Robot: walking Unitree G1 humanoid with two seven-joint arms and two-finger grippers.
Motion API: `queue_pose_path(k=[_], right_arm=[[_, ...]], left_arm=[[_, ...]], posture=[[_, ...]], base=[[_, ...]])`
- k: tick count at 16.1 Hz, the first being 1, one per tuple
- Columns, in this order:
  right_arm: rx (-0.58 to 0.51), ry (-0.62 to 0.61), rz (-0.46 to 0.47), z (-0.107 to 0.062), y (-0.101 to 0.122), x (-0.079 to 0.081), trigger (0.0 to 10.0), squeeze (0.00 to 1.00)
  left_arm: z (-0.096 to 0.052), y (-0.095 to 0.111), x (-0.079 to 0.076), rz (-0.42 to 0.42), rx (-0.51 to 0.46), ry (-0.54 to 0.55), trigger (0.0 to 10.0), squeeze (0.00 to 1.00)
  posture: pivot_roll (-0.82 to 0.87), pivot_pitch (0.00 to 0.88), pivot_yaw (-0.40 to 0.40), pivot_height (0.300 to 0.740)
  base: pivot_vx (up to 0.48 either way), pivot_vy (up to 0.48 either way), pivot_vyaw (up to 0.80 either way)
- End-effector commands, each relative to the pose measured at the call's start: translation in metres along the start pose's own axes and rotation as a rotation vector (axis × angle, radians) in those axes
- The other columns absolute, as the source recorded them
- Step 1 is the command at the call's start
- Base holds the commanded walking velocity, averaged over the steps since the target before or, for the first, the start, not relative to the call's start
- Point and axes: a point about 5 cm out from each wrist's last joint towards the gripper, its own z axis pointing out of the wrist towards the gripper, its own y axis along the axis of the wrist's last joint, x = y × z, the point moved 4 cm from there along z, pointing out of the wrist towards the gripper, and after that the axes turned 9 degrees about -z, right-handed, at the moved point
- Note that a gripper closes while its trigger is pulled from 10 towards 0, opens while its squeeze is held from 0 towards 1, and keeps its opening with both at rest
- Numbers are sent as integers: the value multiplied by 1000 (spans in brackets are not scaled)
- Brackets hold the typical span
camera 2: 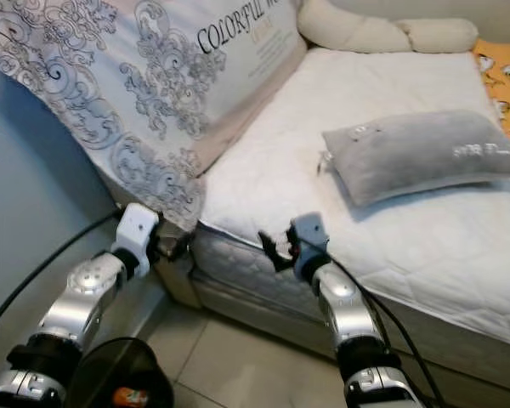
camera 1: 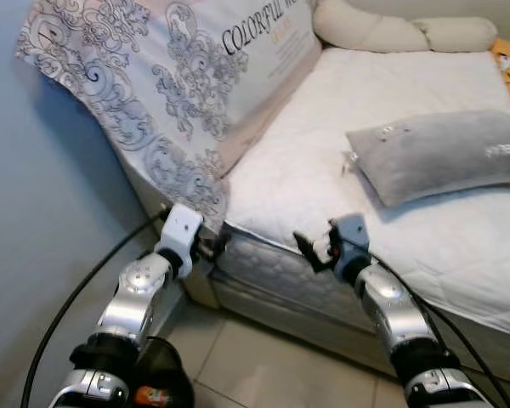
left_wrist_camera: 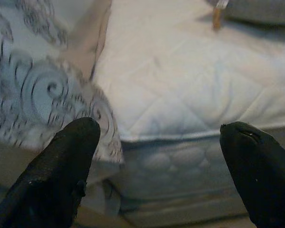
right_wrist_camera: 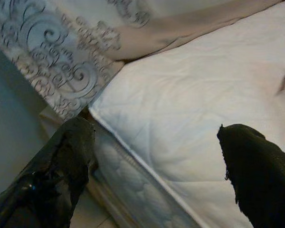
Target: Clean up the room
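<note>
White quilted bed [camera 1: 340, 110] is seen ahead, a grey pillow [camera 1: 442, 153] lying on it and a patterned blanket [camera 1: 153, 93] draped over its left corner. Both claws are held wide and empty at the mattress edge: left claw [camera 1: 214, 246] just beside the blanket's hem, right claw [camera 1: 310, 248] nearer the pillow.

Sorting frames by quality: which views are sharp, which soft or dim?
Left eye view: evenly lit, sharp on the grey rectangular pillow. Left wrist view: dim, soft; patterned grey-white blanket blurred. Right wrist view: dim, white quilted mattress slightly soft.
</note>
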Motion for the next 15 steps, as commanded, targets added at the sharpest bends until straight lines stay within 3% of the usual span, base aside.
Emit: queue_pose_path(k=[1,6,9,15], right_arm=[[-8,-20,38,2,3,-3,10000,0],[-51,-76,73,5,11,-8,10000,0],[-63,-90,83,9,17,-7,10000,0],[-63,-105,94,12,20,-5,10000,0]], left_arm=[[2,6,2,-2,-20,9,10000,0],[2,7,6,-3,-28,49,10000,0],[2,9,14,-2,-42,101,10000,0],[4,20,26,-52,-88,181,10000,0]], posture=[[-49,0,105,740],[-44,0,93,740],[-48,0,90,740],[-48,0,88,740]], base=[[0,0,-544],[0,0,-800],[0,-325,-800],[0,-54,0]])
